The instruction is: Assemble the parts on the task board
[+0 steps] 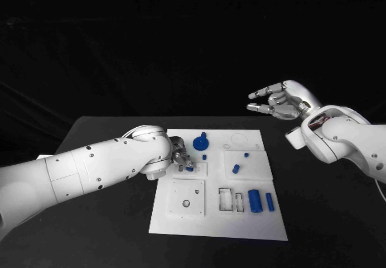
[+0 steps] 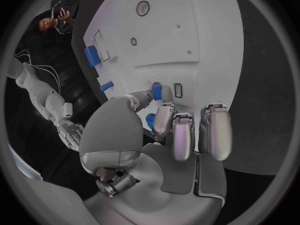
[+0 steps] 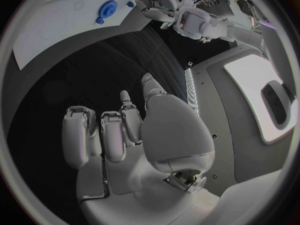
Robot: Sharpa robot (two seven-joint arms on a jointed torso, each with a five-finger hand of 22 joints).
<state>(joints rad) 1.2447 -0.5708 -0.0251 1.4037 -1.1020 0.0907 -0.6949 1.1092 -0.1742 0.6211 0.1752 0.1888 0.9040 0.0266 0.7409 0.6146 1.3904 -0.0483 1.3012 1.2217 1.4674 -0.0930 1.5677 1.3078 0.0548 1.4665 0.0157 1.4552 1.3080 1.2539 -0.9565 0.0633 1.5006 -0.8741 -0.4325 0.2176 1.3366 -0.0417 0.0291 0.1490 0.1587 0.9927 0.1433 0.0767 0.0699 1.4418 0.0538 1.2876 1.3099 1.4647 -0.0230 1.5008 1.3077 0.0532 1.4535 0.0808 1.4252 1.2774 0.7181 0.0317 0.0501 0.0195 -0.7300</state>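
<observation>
The white task board (image 1: 241,223) lies in the middle of the black table. My left hand (image 1: 181,159) is low over the board's left edge, with the thumb and a finger pinching a small blue part (image 2: 157,91) beside a small slot (image 2: 178,90). A blue gear (image 1: 200,144) stands just beyond that hand. My right hand (image 1: 278,100) is raised high past the board's far right corner, fingers apart and holding nothing. In the right wrist view the right hand (image 3: 125,135) is past the table's edge, against black cloth, with the board (image 3: 56,30) and the gear (image 3: 107,9) in the distance.
A blue cylinder (image 1: 254,201) and a slim blue piece (image 1: 269,202) lie at the board's near right, beside two rectangular slots (image 1: 231,200). Two small blue pieces (image 1: 236,167) (image 1: 246,153) sit mid-board. A square plate with a hole (image 1: 187,204) is at the near left.
</observation>
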